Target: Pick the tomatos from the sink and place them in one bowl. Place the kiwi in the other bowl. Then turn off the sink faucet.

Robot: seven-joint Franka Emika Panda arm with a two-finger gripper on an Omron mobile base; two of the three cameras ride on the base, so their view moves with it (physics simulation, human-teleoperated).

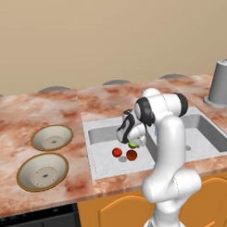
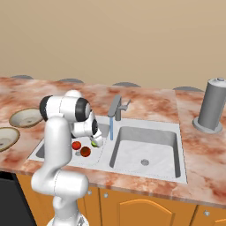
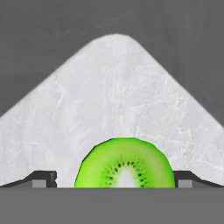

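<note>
In the left basin of the sink [image 1: 101, 134] lie two red tomatoes [image 1: 117, 152] [image 1: 131, 155] and a green kiwi [image 1: 133, 144]. My gripper [image 1: 134, 140] reaches down into the basin right over the kiwi. In the hand view the cut kiwi [image 3: 126, 164] sits between the two fingertips [image 3: 43, 179], with a gap only on the left side; the gripper [image 3: 114, 181] is open and holds nothing. From the right, the tomatoes [image 2: 76, 145] [image 2: 85, 152], kiwi [image 2: 95, 144] and gripper [image 2: 96, 140] show beside the faucet [image 2: 115, 108], which runs blue water [image 2: 111, 129]. Two bowls [image 1: 65, 132] [image 1: 25, 176] stand on the counter to the left.
A tall grey cylinder [image 1: 221, 84] [image 2: 212, 106] stands on the counter at the far right. The right basin [image 2: 141, 145] lies to the right of the faucet. My own arm [image 1: 167, 132] rises in front of the sink's middle. Orange cabinet doors [image 2: 145, 212] run below the counter.
</note>
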